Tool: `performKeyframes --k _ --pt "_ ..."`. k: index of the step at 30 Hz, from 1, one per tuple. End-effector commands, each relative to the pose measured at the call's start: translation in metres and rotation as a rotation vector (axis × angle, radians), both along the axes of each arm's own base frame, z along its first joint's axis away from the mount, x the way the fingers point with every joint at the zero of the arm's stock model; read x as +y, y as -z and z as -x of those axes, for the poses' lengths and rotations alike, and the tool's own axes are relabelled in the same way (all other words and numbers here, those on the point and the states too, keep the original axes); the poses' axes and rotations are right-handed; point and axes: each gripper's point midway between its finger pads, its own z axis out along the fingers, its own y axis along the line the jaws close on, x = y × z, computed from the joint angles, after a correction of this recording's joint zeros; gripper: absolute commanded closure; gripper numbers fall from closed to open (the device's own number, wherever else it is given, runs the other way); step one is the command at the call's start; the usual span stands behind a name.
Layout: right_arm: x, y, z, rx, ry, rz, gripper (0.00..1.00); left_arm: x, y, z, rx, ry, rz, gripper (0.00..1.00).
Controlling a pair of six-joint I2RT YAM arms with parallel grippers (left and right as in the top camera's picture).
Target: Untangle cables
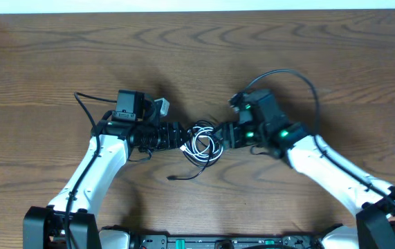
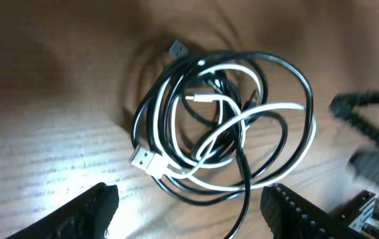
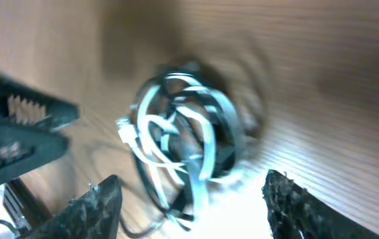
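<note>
Tangle of thin black and white cables (image 1: 202,144) lies coiled in one loose bundle, flat on the brown wood-grain counter (image 1: 45,62), about midway between the two arms. White flat USB plug (image 2: 146,160) pokes out at the coil's edge. One black tail end (image 1: 172,178) trails off toward the arm bases. Flanking the bundle from opposite sides: left claw (image 1: 183,137) and right claw (image 1: 222,134), both spread wide, nothing pinched.

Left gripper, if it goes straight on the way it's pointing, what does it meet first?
The tangled cables, lying on the table directly ahead of the open left gripper. The right gripper sits just beyond them, though depth is hard to judge.
</note>
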Motion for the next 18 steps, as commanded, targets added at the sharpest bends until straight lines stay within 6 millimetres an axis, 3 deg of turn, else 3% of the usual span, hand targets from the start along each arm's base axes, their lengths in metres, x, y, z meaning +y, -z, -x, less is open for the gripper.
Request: performKeyframes --k 1,5,8,12,18 --pt "-0.025 -0.001 -0.008 0.033 0.044 -0.012 0.35 0.000 -0.007 -0.003 0.012 -0.020 0.009 0.25" --pt "-0.059 0.012 -0.020 0.064 0.150 0.057 0.35 0.008 -0.013 -0.004 0.058 -0.081 -0.095 0.25" --pt "-0.073 0.018 -0.023 0.088 0.191 0.076 0.35 0.004 -0.023 -0.006 0.055 -0.102 -0.180 0.25" --pt "-0.081 0.025 -0.026 0.109 0.214 0.084 0.35 -0.022 -0.033 -0.008 0.014 -0.107 -0.212 0.25" --pt "-0.088 0.055 -0.023 0.191 0.254 0.140 0.37 -0.070 -0.032 -0.015 -0.093 -0.150 -0.247 0.25"
